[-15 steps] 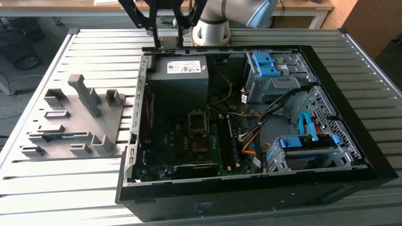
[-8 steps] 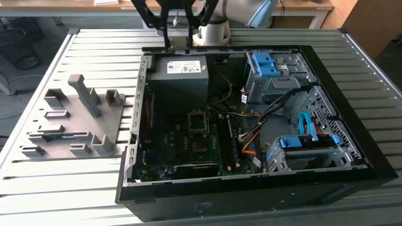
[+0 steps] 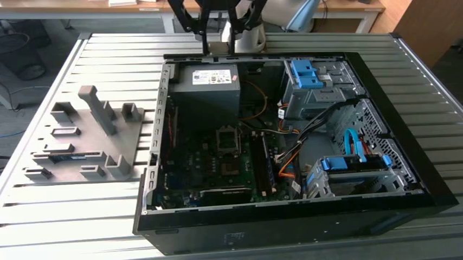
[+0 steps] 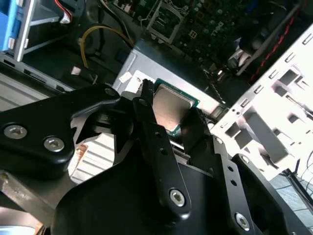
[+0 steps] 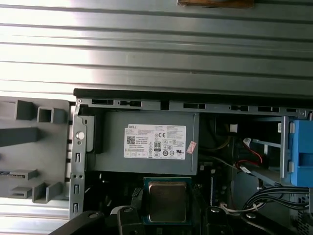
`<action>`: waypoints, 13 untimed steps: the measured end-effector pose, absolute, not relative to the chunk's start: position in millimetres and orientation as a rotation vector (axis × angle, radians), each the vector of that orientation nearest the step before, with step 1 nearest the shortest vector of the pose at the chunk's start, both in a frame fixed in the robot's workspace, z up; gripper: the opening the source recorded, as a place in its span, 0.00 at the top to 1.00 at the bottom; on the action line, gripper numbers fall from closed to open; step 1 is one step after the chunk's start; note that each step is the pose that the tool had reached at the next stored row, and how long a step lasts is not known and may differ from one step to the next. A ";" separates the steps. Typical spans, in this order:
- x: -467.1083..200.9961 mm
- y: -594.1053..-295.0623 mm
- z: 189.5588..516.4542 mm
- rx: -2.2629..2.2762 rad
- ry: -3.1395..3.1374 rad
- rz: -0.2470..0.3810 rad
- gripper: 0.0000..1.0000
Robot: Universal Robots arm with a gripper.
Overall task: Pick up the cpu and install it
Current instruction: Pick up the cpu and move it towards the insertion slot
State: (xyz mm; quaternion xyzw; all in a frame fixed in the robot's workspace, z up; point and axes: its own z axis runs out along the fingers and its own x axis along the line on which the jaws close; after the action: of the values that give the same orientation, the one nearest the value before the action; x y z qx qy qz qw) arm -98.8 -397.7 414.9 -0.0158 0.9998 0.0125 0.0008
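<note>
**Well, cpu in my grip over the open case**

Widest of all is the ribbed silver metal table (image 3: 108,46), and everything else lies on it. The big black computer case (image 3: 289,225) rests on its side with the panel off, so its insides face up.

Beside it, on the exterior view's left, sits the flat grey plastic fixture plate (image 3: 130,146) with its raised blocks and slots. It lies just beside the case wall.

Inside the case the dark green motherboard (image 3: 195,162) covers the floor on the side nearer the fixture plate. The grey metal power-supply box (image 3: 206,95) with a white label fills the far corner. Two bright blue plastic drive caddies (image 3: 304,73) stand on the exterior view's right side of the case.

Near the middle of the motherboard is the square metal-framed socket (image 3: 226,140).

My black gripper (image 4: 171,111) hangs over the far end of the case, by the power-supply box. My jaws are closed on the small flat square cpu (image 4: 168,104), which has a pale silver-grey metal top and a green rim. One black finger (image 4: 146,105) presses one edge and its partner the opposite edge.

The cpu is held clear of the case, flat face toward both wrist views. In the second wrist view it is well apart from the socket, which shows beyond it.
</note>
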 end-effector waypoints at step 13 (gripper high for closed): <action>-68.1 -397.7 414.9 -0.050 3.140 0.039 0.53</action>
State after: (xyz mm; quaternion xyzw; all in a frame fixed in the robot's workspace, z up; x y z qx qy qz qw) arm -68.1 -397.7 414.9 -0.0158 0.9998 0.0125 0.0004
